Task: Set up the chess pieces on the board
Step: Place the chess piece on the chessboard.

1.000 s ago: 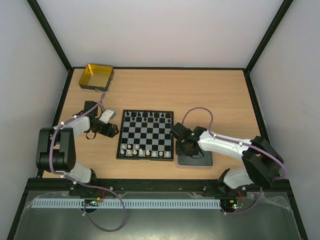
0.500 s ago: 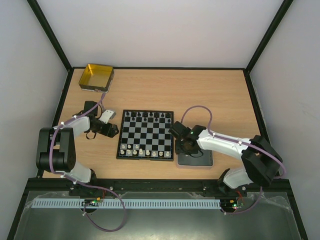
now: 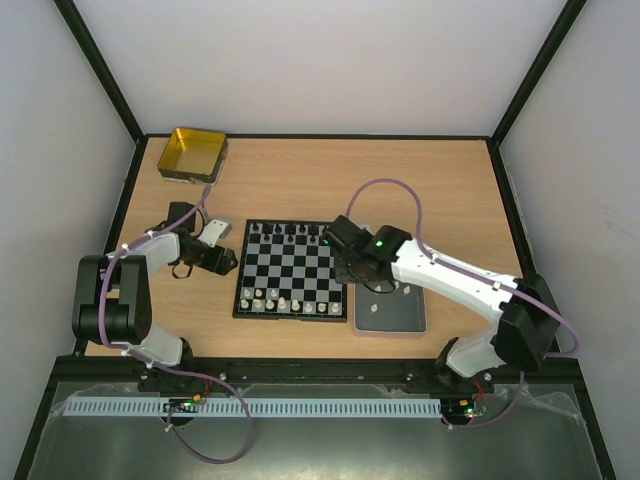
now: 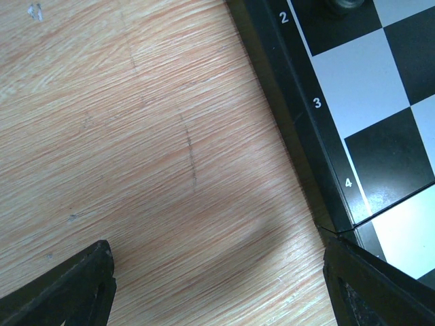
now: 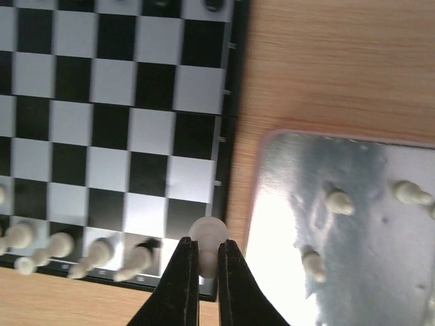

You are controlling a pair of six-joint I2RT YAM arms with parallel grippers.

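The board lies below and to the left of the right gripper, with the grey tray of spare white pieces just to its right; the left gripper hangs wide apart and empty beside the board's numbered edge. The right gripper is clenched on a white pawn — pinched just under its round head, over the board's edge nearest the tray. The pawn looks light, hard and slick — apt to twist out, so a square hold on the stem seems best.
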